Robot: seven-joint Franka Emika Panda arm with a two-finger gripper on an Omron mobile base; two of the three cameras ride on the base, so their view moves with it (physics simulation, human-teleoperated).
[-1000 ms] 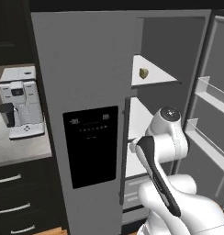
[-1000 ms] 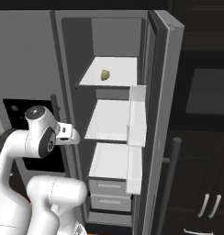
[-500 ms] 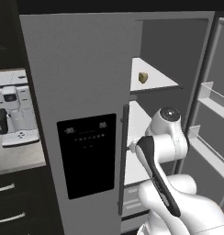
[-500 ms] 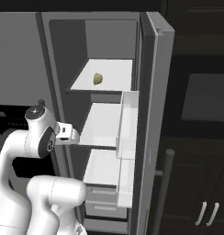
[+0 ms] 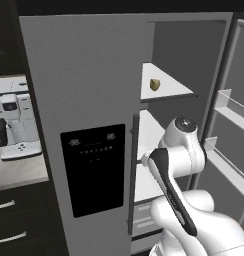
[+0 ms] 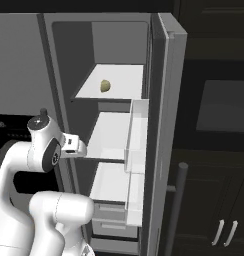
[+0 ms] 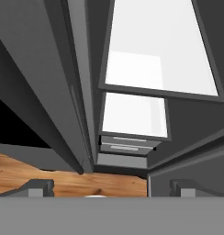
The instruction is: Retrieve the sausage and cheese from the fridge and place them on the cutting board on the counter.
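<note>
- The fridge (image 5: pixel 89 95) is a tall box of smooth matte grey metal; its right door (image 6: pixel 166 125) hangs wide open, its left door is shut.
- The shut door carries a glossy black rectangular dispenser panel (image 5: pixel 96 170) and a long, slim vertical handle (image 5: pixel 133 175) along its inner edge.
- Inside, flat white shelves (image 6: pixel 116 135) sit one above another, with pale drawers (image 6: pixel 111 220) at the bottom.
- The cheese (image 5: pixel 154 84) is a small, rounded yellowish-olive lump lying alone on the top shelf, towards the left side of the compartment.
- The open door holds clear, box-shaped bins (image 6: pixel 138 135) with thin translucent walls.
- The end effector (image 7: pixel 111 186) has its two small dark fingertips (image 7: pixel 38 187) standing wide apart with nothing between them; it looks down along the fridge's lower shelves and drawers to a warm brown wood-grain floor (image 7: pixel 26 174).
- The arm's rounded white wrist joint (image 5: pixel 183 142) is in front of the open compartment, level with the middle shelf.
- A white and black coffee machine (image 5: pixel 14 122) stands on a plain grey counter (image 5: pixel 19 172) left of the fridge, above dark drawers with silver handles.
- Dark cabinet fronts (image 6: pixel 219 165) stand right of the open door.
</note>
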